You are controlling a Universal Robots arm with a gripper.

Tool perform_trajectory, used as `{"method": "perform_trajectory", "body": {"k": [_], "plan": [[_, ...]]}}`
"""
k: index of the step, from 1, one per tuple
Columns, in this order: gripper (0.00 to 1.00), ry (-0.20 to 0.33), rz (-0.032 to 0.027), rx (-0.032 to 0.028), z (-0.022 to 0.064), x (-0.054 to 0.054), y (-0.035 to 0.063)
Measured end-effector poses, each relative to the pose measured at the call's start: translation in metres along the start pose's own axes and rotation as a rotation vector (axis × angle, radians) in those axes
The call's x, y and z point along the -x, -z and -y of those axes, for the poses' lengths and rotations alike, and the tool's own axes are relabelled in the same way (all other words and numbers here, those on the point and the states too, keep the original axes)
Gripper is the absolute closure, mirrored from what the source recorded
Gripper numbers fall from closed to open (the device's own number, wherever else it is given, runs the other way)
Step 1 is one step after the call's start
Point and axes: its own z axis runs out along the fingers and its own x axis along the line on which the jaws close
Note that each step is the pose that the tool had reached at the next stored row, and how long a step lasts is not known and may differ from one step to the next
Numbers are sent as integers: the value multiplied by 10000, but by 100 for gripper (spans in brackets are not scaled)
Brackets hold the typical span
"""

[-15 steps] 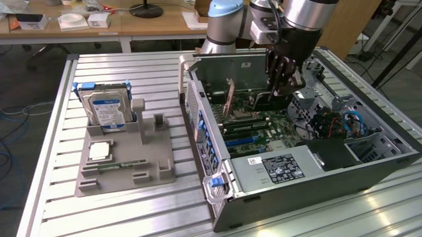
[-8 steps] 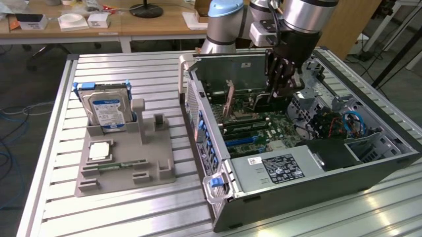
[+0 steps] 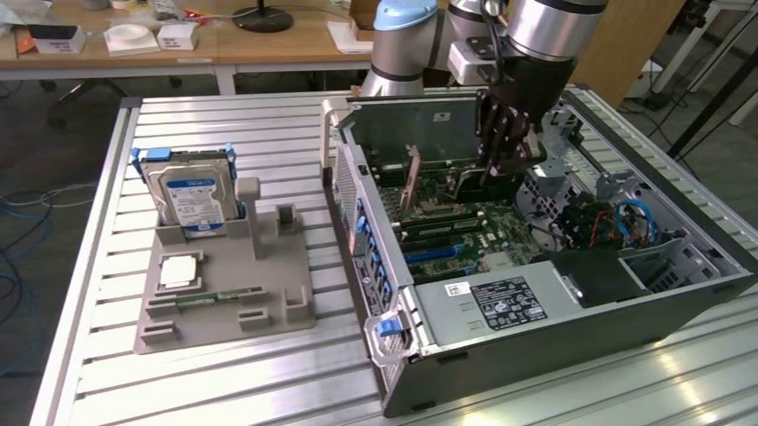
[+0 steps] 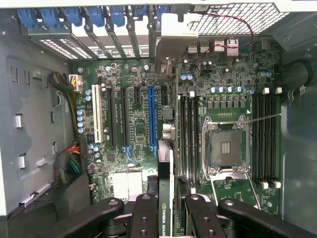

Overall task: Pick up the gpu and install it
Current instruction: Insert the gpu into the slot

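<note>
Exterior view: the gripper (image 3: 503,162) reaches down into the open computer case (image 3: 569,333) and pinches the gpu (image 3: 417,182) upright on edge above the motherboard (image 3: 474,232); 1 hard drive (image 3: 195,200) stands in a grey holder (image 3: 225,311) on the exterior view's left. Wrist view: the 2 fingers (image 4: 143,218) clamp the gpu (image 4: 165,219) edge-on, its silver bracket (image 4: 172,42) at the rear slot openings and its edge just beside the long blue slot (image 4: 152,119); seating cannot be told

gpu (image 4: 166,198), thin card with silver end bracket, edge-on, upright, gripped between fingers (image 4: 143,218) over motherboard (image 4: 133,124)
</note>
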Motion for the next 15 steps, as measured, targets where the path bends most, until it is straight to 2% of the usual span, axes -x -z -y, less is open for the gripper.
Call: {"method": "perform_trajectory", "body": {"k": [7,15], "plan": [[74,-2,1,0,-13,0,-5],[74,-30,2,-1,-95,7,-13]]}}
